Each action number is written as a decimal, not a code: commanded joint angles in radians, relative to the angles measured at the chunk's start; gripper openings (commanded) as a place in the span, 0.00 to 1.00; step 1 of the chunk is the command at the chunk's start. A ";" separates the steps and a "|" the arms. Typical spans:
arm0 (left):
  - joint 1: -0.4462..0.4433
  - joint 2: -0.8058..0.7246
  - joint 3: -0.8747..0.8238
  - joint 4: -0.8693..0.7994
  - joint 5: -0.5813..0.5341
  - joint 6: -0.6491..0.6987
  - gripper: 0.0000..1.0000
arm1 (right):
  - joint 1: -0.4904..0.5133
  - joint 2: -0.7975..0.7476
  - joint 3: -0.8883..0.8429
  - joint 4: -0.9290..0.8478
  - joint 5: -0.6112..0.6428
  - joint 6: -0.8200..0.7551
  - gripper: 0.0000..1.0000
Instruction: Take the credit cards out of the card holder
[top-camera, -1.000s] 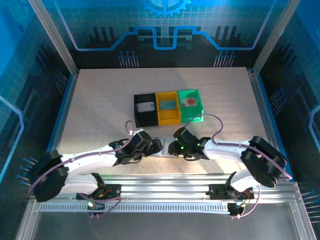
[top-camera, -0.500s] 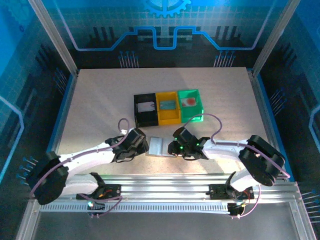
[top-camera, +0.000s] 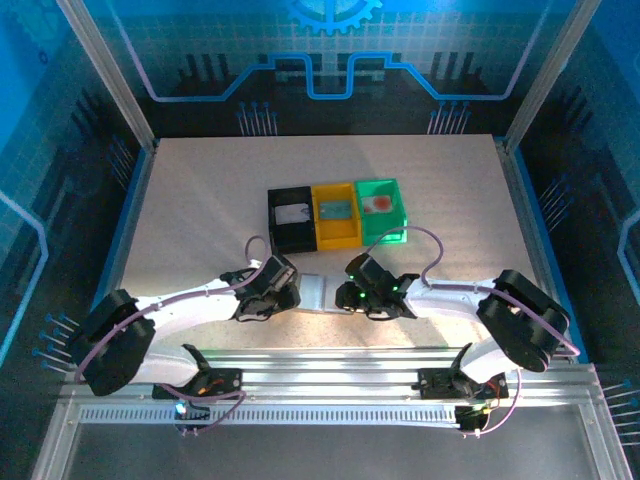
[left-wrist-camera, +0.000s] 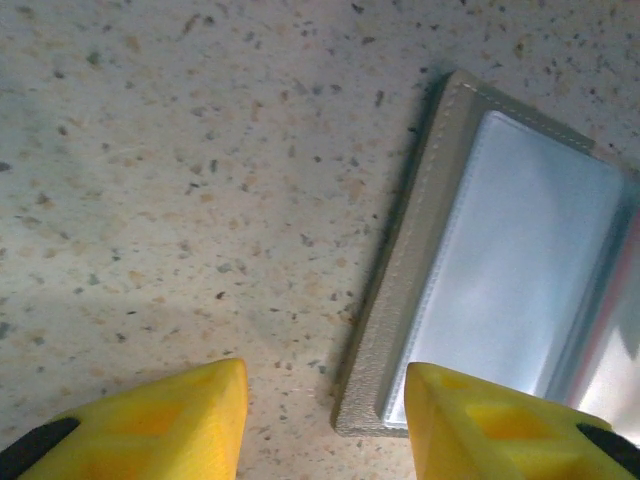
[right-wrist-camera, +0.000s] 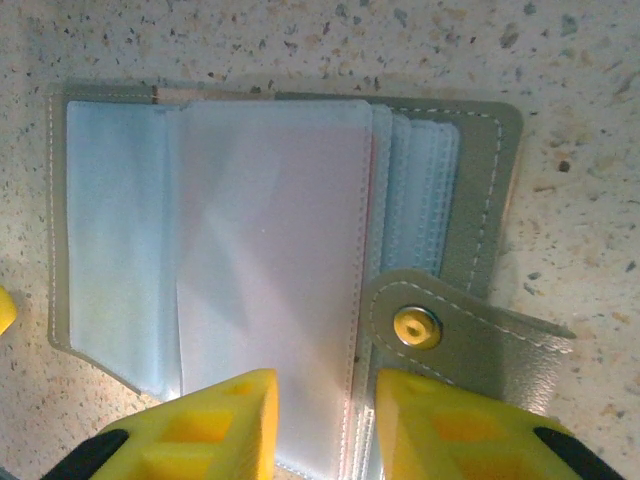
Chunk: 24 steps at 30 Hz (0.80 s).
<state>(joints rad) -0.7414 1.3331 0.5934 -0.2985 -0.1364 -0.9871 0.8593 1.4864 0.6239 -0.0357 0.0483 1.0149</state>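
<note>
Speckled desk (top-camera: 200, 200), flat grey folding card holder (top-camera: 318, 292) lying open at the front between both arms. Left fingers (left-wrist-camera: 150, 420) sit released by its corner. Right fingers (right-wrist-camera: 200, 425) straddle a clear plastic sleeve (right-wrist-camera: 270, 260), can't tell if they're pinching. Guessing it's fishing for another card, so next up is a clean pinch.

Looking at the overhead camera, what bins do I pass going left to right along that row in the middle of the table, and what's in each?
black bin holding a whitish card → yellow bin holding a bluish card → green bin holding a card with a red mark
</note>
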 joint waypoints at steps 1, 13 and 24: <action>0.002 0.035 0.010 0.026 0.045 0.017 0.46 | 0.009 0.022 0.016 -0.010 -0.003 -0.016 0.31; -0.029 0.148 0.000 0.055 0.080 -0.011 0.39 | 0.009 0.025 0.031 -0.012 -0.013 -0.027 0.30; -0.055 0.249 -0.019 0.137 0.121 -0.029 0.31 | 0.018 0.023 0.059 -0.028 -0.011 -0.050 0.30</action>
<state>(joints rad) -0.7605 1.4506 0.6262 -0.3099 -0.1417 -0.9955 0.8597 1.4982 0.6525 -0.0422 0.0364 0.9844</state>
